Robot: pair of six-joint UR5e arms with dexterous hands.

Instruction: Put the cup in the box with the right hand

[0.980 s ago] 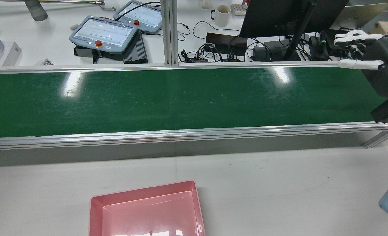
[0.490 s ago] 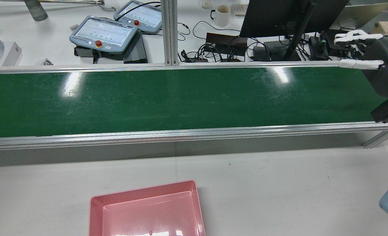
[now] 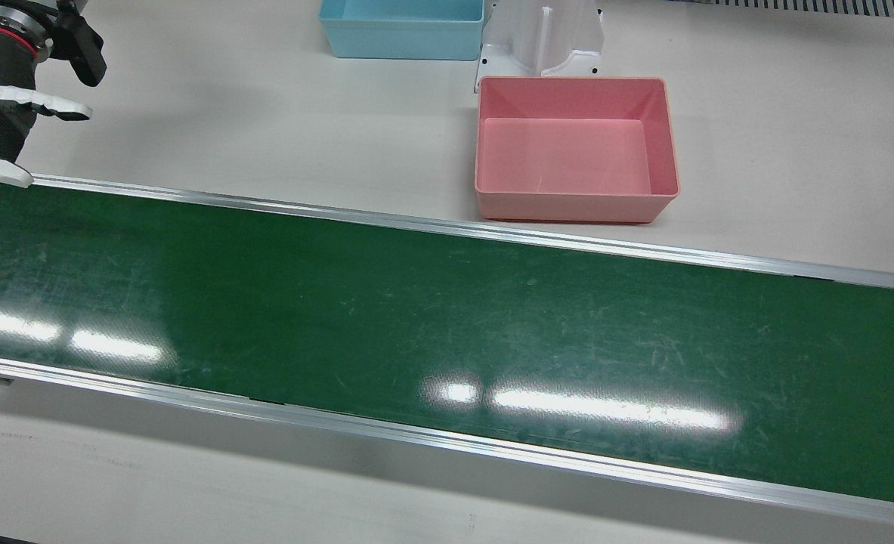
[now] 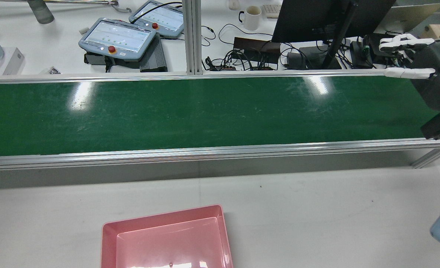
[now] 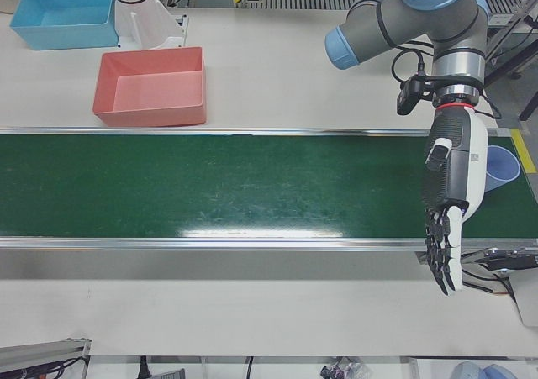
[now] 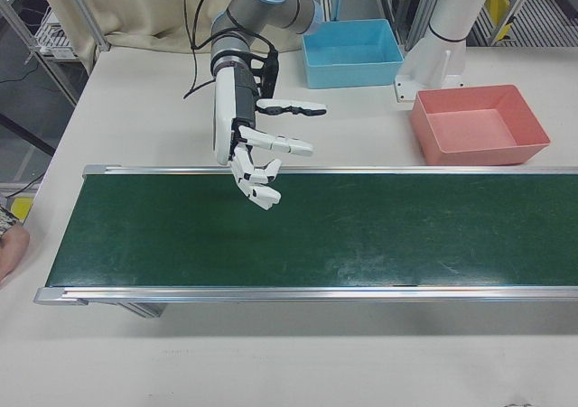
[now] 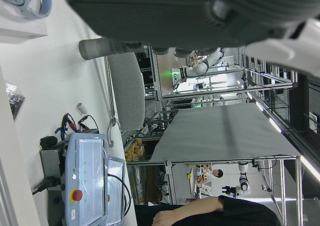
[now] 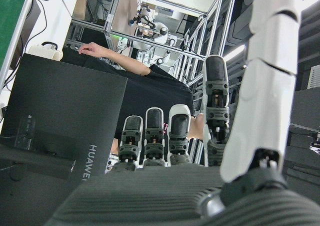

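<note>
Over the conveyor belt's point(image 6: 307, 231) end, the right hand point(image 6: 257, 150) hangs empty with fingers spread, seemingly awaiting the cup, which the left-front view shows, while the pink box point(image 3: 575, 147) sits empty beside the belt's near rail, the left hand point(image 5: 450, 202) open too.

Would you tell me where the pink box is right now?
The pink box sits empty on the white table, just off the green belt on the robot's side; in the front view it lies right of centre, beside a white pedestal base and near the blue box.
</note>
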